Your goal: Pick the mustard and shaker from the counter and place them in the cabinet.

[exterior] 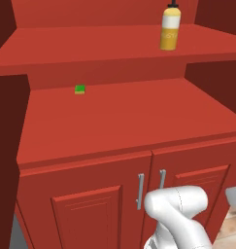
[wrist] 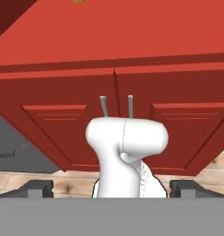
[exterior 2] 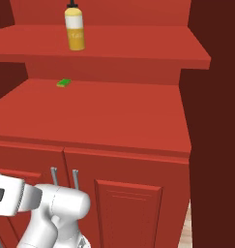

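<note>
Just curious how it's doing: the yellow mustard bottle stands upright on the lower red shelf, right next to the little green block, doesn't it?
Not quite. The mustard stands upright on the upper red shelf, while the green block lies on the lower shelf, well apart from it. The left base view shows this plainly.

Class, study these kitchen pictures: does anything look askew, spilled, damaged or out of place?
Nothing stands out. The mustard stands upright on the cabinet's upper shelf, unspilled; a small green block lies flat on the shelf below.
</note>
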### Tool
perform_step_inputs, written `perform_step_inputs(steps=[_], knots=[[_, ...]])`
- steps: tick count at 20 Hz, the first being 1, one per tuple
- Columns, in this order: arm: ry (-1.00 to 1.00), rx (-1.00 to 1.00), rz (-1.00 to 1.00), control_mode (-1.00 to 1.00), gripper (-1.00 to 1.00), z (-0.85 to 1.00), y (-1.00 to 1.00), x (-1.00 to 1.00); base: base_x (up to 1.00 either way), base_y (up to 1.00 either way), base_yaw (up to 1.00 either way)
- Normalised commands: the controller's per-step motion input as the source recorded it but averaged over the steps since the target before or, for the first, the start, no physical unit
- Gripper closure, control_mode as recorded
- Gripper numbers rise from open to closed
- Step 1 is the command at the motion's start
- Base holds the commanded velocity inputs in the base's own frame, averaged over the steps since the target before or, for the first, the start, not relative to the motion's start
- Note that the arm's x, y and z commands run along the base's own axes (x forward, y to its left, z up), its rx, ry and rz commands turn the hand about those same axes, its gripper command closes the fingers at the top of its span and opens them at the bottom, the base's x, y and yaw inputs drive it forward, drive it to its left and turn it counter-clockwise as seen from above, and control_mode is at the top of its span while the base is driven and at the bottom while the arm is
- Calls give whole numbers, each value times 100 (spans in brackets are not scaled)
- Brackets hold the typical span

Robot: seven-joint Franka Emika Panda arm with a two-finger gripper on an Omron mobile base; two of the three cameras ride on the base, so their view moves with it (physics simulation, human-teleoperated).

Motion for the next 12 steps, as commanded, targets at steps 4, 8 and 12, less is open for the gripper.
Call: perform_step_inputs(steps=[4,8,12], knots=[[0,0,0,100,-100,0,0,0,-67,0,0],[0,0,0,100,-100,0,0,0,-96,0,0],[0,0,0,100,-100,0,0,0,-97,0,0]])
